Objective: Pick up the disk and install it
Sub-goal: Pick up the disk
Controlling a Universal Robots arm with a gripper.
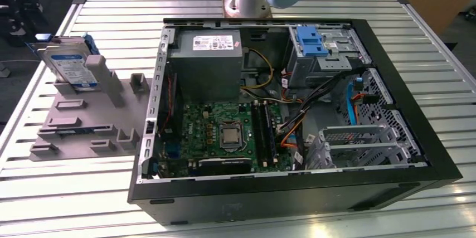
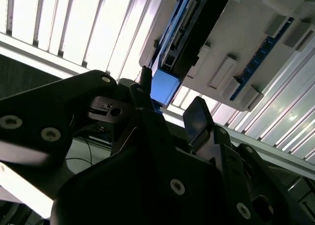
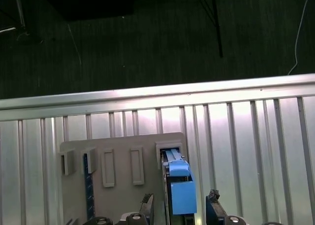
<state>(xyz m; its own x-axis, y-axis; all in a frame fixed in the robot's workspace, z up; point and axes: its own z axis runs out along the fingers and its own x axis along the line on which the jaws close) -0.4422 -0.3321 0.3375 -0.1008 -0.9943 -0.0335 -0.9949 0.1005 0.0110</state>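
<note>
The disk (image 1: 71,68) is found standing on edge in a slot of the grey holder plate (image 1: 82,126), set by the table's (image 1: 74,193) edge at the exterior view's left, with the open computer case (image 1: 297,199) alongside. In the first wrist view the gripper (image 3: 179,199) is recorded as released, fingers spread either side of the disk, nothing grasped.

Silver metal disk (image 1: 68,66), blue plastic bracket (image 3: 183,198); table (image 1: 67,193) ribbed glossy metal.
</note>
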